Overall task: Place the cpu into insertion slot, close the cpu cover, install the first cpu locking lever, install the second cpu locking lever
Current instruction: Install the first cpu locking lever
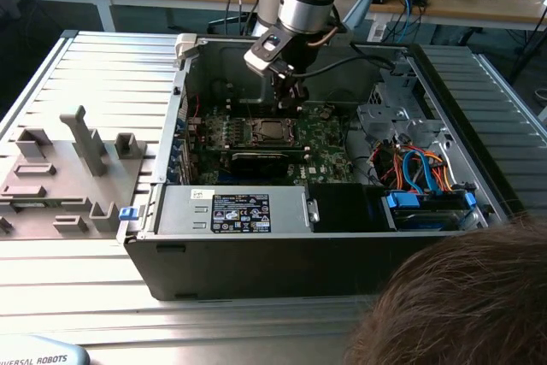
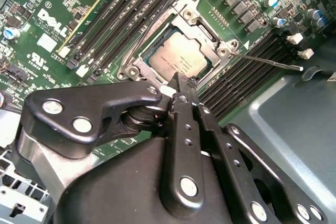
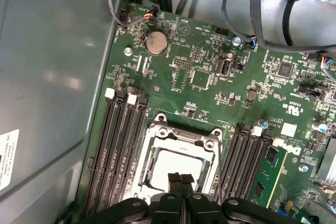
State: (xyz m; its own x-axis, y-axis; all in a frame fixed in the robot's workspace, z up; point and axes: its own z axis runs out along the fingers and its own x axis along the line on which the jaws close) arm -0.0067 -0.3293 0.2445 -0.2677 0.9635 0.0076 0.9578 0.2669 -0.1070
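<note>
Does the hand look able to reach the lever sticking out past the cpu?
Probably yes: the hand, shut, sits just beside the cpu, and the lever juts out over the memory slots with nothing covering it.

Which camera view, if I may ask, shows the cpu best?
The second wrist view: the cpu lies plainly visible within the cpu cover. The first wrist view shows it under glare, partly behind the gripper; the exterior view, from afar.

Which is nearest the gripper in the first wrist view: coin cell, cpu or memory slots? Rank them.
1. cpu, directly under the gripper tips.
2. memory slots, flanking the cpu on both sides.
3. coin cell, well beyond the slots.
</note>
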